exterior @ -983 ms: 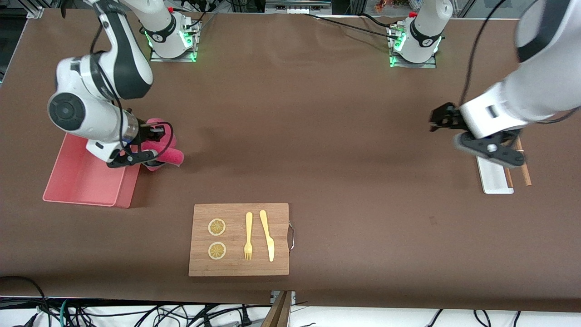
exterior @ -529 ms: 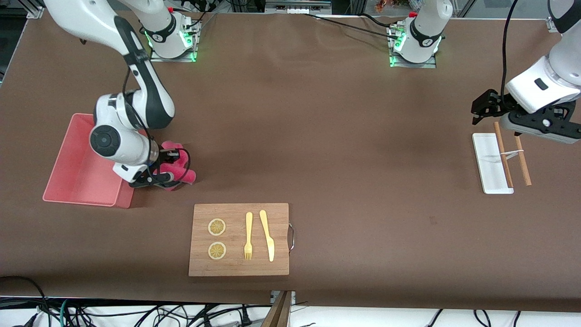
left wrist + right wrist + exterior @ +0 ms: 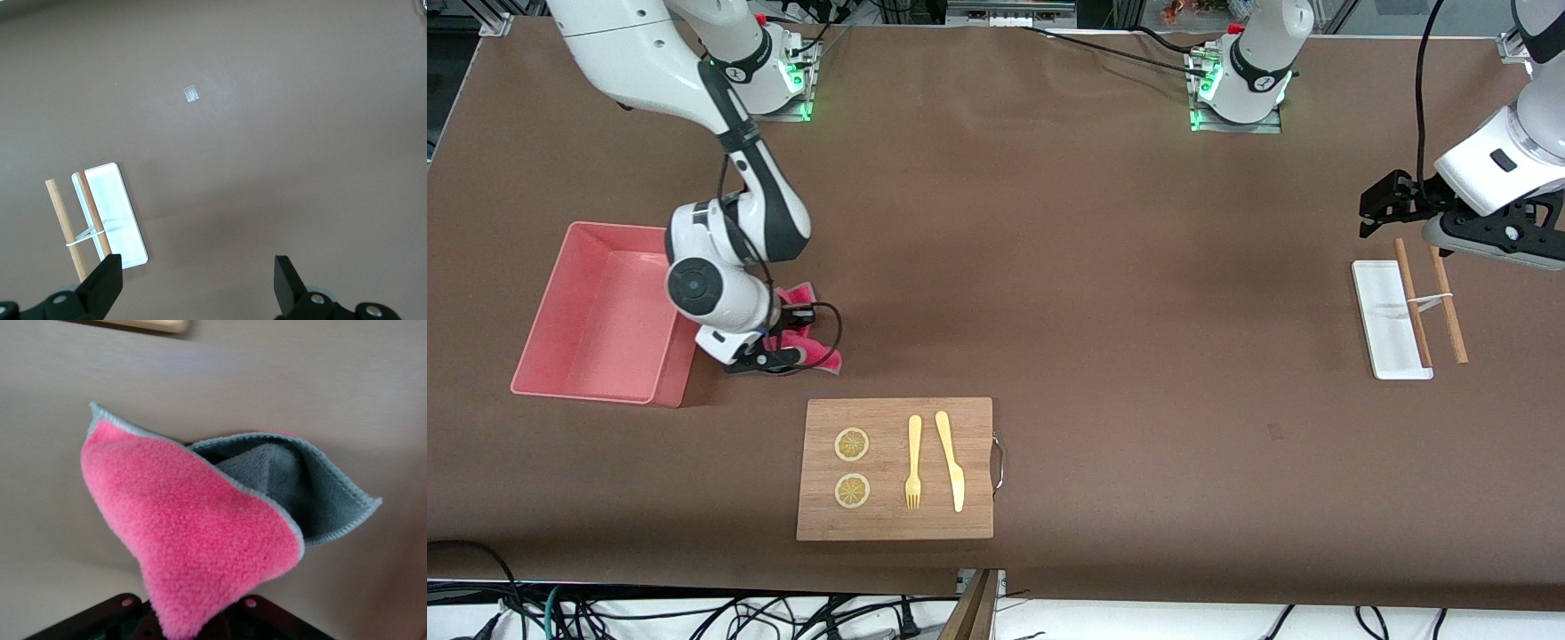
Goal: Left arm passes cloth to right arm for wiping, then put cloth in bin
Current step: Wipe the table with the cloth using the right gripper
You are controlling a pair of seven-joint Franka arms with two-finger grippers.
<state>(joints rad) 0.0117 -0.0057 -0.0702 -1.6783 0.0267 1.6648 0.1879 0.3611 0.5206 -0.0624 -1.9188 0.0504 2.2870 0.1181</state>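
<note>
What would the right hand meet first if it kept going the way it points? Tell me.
Probably the bare table. The right hand, shut on the cloth, points down beside the bin, so the hanging cloth would likely touch first. Its height is unclear.

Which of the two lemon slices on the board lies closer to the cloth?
The slice farther from the front camera. It lies between the other slice and the cloth, which the right gripper holds above the table just past the board's edge.

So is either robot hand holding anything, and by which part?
The right hand grips the cloth by one bunched end, beside the bin. The left hand is open, holding nothing.
</note>
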